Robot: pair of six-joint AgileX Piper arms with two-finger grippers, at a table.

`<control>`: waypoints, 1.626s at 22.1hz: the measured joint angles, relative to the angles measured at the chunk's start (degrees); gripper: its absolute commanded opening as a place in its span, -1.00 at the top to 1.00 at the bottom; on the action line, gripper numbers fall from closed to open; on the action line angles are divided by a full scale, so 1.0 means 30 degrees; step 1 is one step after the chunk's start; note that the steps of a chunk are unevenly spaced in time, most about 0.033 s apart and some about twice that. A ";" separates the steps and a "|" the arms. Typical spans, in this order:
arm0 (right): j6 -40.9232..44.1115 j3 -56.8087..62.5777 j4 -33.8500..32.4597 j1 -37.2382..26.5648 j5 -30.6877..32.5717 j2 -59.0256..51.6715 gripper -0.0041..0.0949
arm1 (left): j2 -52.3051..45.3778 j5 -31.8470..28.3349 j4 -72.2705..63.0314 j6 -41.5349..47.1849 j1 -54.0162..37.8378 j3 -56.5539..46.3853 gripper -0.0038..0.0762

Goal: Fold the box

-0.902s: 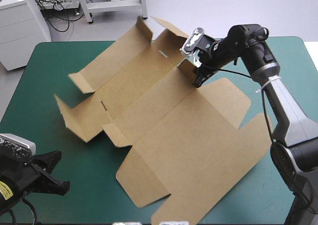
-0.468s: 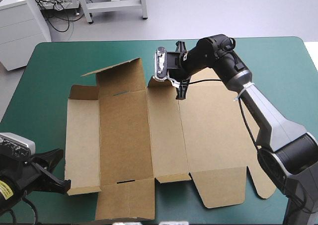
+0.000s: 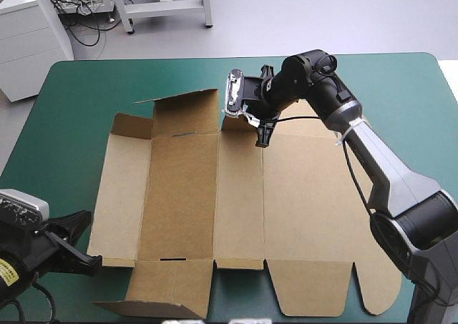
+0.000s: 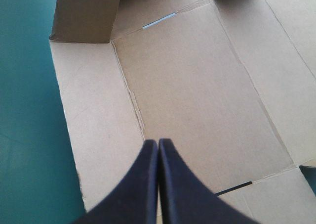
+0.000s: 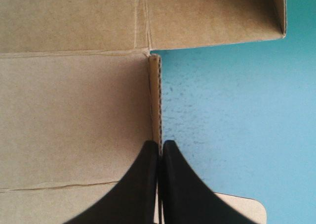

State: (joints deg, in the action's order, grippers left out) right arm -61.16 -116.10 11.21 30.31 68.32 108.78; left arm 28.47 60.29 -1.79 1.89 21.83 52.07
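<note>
Teal-green cover (image 3: 71,95) first: filling the table, pale floor (image 3: 286,16) showing past far edge. Noting brown box (image 3: 240,202) lying unfolded mid-table, long axis running left-right, widest panel (image 3: 315,202) at right end, far-left flaps (image 3: 187,109) standing up. Logging right gripper (image 3: 262,138) pinching box's far edge; left gripper (image 4: 158,142) pressed closed, hanging beside box's near-left corner.

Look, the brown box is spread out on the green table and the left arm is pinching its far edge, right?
Nearly. It is the right gripper that pinches the far edge of the box, not the left; the right wrist view shows the board's edge between its black fingers. The left gripper is shut, holding nothing. The box does lie spread out on the table.
</note>
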 measured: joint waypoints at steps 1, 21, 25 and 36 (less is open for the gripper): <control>0.0076 0.0000 -0.0018 0.0000 0.0258 0.0000 0.95 | 0.0000 0.0000 0.0017 0.0000 0.0000 0.0000 0.98; 0.9874 0.0000 -0.1323 0.0000 0.1009 -0.1636 0.96 | 0.0006 -0.0882 0.0058 0.0015 0.0000 0.0000 0.98; 1.3431 0.0000 -0.3115 -0.0395 0.1027 -0.2756 0.96 | 0.0021 -0.1215 0.0021 0.0015 0.0000 0.0000 0.98; 1.8335 0.0000 -0.2820 -0.4569 0.1027 -0.4873 0.96 | 0.0021 -0.1307 0.0021 0.0015 0.0000 0.0000 0.98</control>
State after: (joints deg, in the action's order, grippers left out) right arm -6.15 -116.10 2.75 16.61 71.41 94.16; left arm 28.54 56.37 -1.73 1.94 21.83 52.07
